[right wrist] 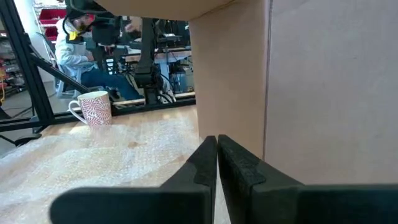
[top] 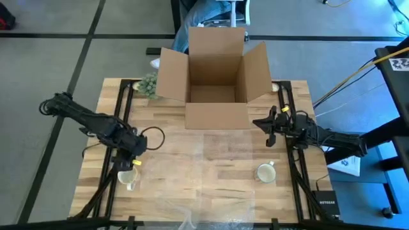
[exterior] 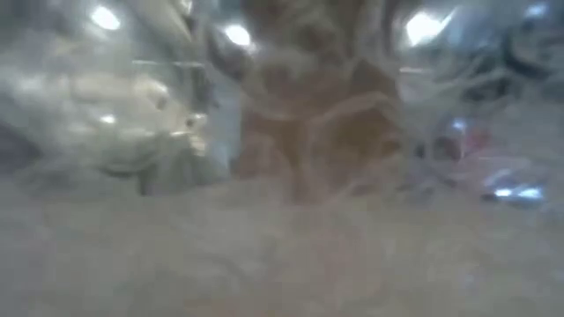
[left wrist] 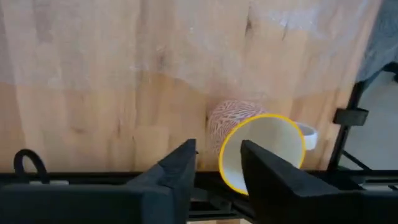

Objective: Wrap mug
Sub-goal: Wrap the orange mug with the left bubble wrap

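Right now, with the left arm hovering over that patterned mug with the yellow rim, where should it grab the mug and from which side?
Probably by the rim wall, coming straight down. The patterned mug stands upright with its mouth open to the left gripper, whose jaws are open just above the rim. One jaw could go inside and one outside, on the side away from the handle, which sticks out sideways.

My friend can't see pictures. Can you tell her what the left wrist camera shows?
The left gripper, open, hovers over a patterned mug with a yellow rim standing on the wooden table. Clear bubble wrap lies beyond it.
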Available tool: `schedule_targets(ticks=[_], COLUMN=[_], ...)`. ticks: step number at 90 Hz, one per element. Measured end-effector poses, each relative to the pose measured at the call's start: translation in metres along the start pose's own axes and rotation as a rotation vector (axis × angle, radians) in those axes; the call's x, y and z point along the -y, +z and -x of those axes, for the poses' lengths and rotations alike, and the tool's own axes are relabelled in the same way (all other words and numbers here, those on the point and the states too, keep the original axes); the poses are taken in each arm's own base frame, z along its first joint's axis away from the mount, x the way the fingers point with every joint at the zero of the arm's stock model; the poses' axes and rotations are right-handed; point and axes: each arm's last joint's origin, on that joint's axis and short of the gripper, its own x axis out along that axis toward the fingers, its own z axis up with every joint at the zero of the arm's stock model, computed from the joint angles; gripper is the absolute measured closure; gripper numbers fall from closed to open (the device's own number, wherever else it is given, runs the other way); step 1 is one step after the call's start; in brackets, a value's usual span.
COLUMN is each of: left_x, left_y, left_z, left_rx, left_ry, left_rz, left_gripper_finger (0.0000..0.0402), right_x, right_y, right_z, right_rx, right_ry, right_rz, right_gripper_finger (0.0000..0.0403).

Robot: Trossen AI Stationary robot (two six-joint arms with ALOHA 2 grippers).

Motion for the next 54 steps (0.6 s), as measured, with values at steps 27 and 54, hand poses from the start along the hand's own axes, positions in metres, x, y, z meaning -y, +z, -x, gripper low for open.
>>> schedule_targets(ticks=[27,54], left_x=[0.015,0.025], left_y=[-0.014,-0.04], left_z=[-0.017,-0.065], left_rx=[-0.054,-0.14], left_ry=[0.053,0.063], left_rz=[0.018,0.013], left_gripper_finger=[0.0202,0.0196], right_x=[0.0,0.0], right_y=[0.0,0.0], right_z=[0.0,0.0], right_rx=[0.0,0.0], right_ry=[0.0,0.0], right_rz=[0.0,0.0], right_gripper_finger=[0.0403,0.0403])
